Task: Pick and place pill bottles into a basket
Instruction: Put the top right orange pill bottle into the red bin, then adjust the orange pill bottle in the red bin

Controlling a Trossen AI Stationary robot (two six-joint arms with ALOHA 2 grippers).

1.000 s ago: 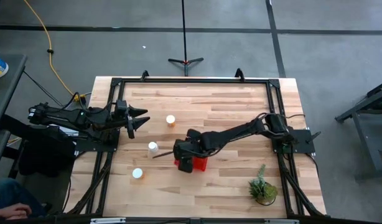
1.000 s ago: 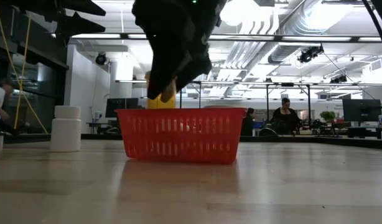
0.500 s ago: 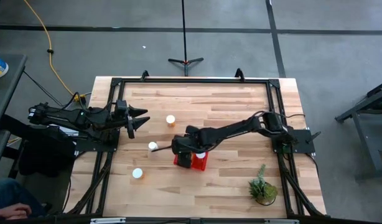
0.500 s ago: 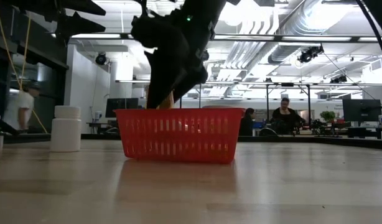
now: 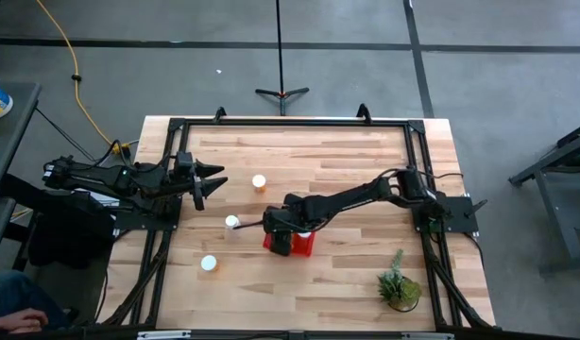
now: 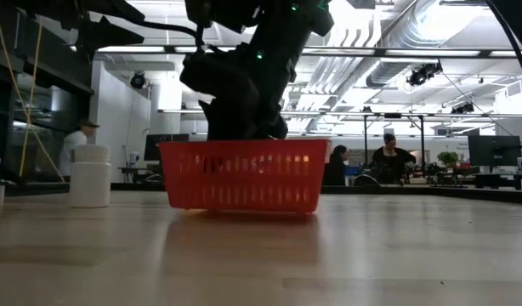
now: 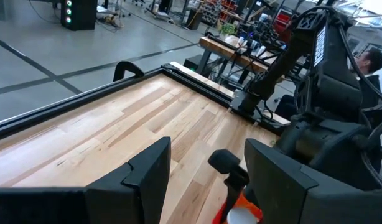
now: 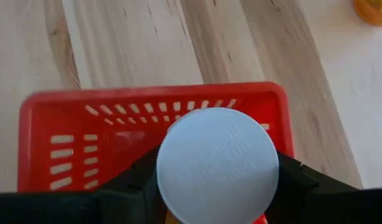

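Fingers of the right gripper (image 8: 216,186) are closed on a pill bottle (image 8: 217,165): in the right wrist view its round white cap sits between the two dark fingers, touching both. The held bottle is directly over the red basket (image 8: 35,134), and the perforated wall of the basket shows behind the cap. In the low view the right gripper (image 6: 240,119) reaches down into the basket (image 6: 244,174), and its lower part is hidden behind the red wall, so it is not possible to tell if the bottle touches the bottom. The basket stands on the desk (image 5: 347,170), near the middle, a little toward the front edge in the high view, with the right arm (image 5: 356,198) stretched over it from the right side.

Three other bottles stand on the desk, outside the basket. One bottle with orange body (image 5: 259,182) is behind the basket, in front of the left gripper. A second one (image 5: 231,223) is just beside the basket on its left. A third one (image 5: 209,263) is more to the front and left, well apart from the basket. In the low view a white bottle (image 6: 91,176) stands upright to the left of the basket.

The left gripper (image 5: 210,179) waits at the left edge of the desk with its fingers open and nothing between them. A small green plant (image 5: 400,286) stands at the front right corner of the desk.
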